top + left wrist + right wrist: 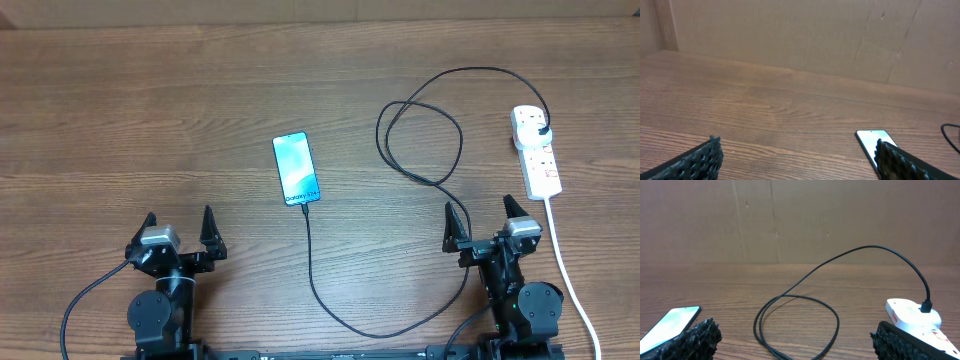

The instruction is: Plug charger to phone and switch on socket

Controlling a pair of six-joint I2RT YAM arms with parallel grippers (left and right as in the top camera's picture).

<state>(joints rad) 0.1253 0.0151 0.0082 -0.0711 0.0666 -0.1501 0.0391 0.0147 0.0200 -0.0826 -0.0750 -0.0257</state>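
I read left fingers (208, 228) and right fingers (452, 224) spread apart, empty; charger (330, 310) runs from phone (296, 168) to socket (540, 168) on bench (150, 100).

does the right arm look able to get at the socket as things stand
Probably yes: the socket lies just ahead of the open right gripper, slightly to its right, nothing between; the white cord runs alongside, not across.

The charger (308, 250) runs from the phone (296, 168)'s near edge to the socket (536, 152) on the worktop (150, 100); left hand (179, 222) and right hand (478, 214) gape.
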